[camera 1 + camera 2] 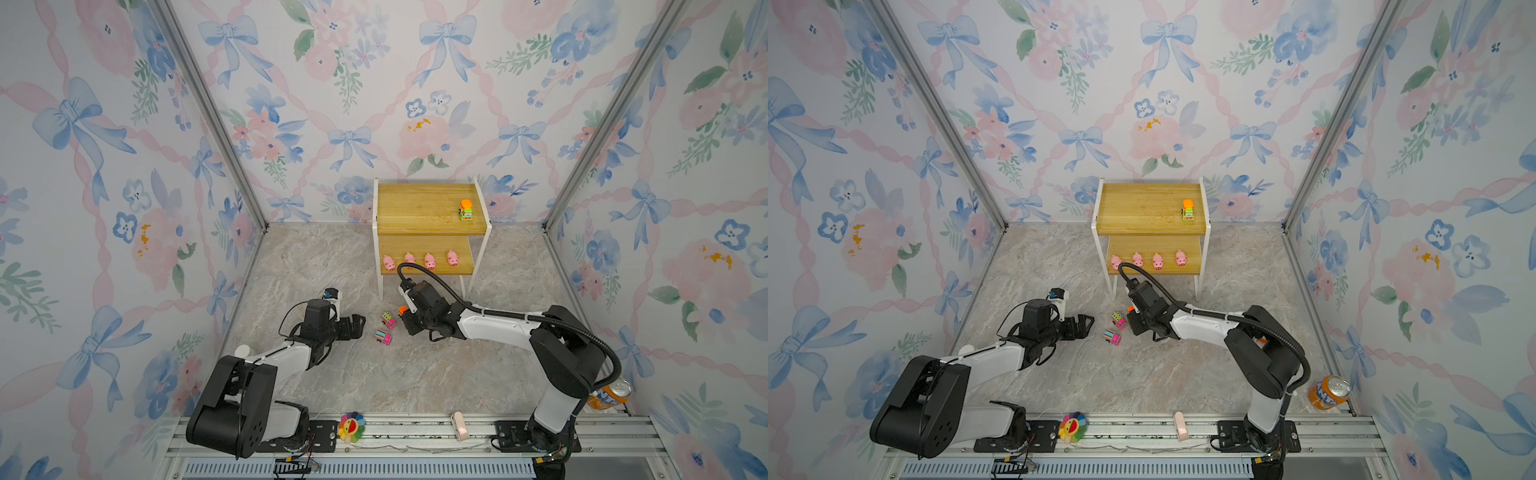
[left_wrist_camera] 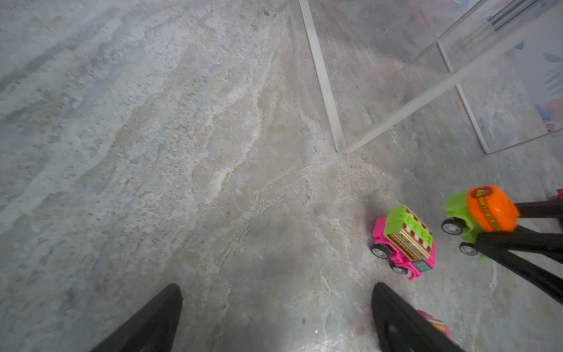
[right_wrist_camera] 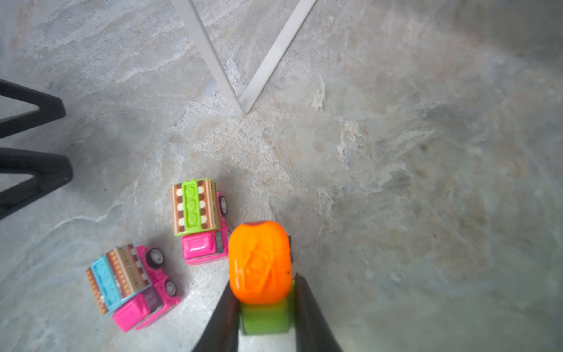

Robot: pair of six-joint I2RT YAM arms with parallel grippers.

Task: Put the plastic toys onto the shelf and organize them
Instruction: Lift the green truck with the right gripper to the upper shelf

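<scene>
Right gripper (image 3: 265, 285) clamped on a green truck (image 3: 259, 262) down at the floor (image 1: 415, 374).
Left gripper (image 2: 277, 289) gapes beside two pink trucks (image 1: 388, 320); beyond, the shelf (image 1: 415, 208) holds four pigs (image 1: 430, 262) on its lower board, another green truck (image 1: 467, 210) on top.

4 pigs (image 1: 388, 262) (image 1: 409, 259) (image 1: 430, 261) (image 1: 452, 258), 2 grn trucks (image 1: 467, 210) (image 3: 259, 262), 2 pink trucks (image 1: 388, 320) (image 1: 383, 336), 1 shelf (image 1: 415, 208), 1 can (image 1: 611, 395).
</scene>
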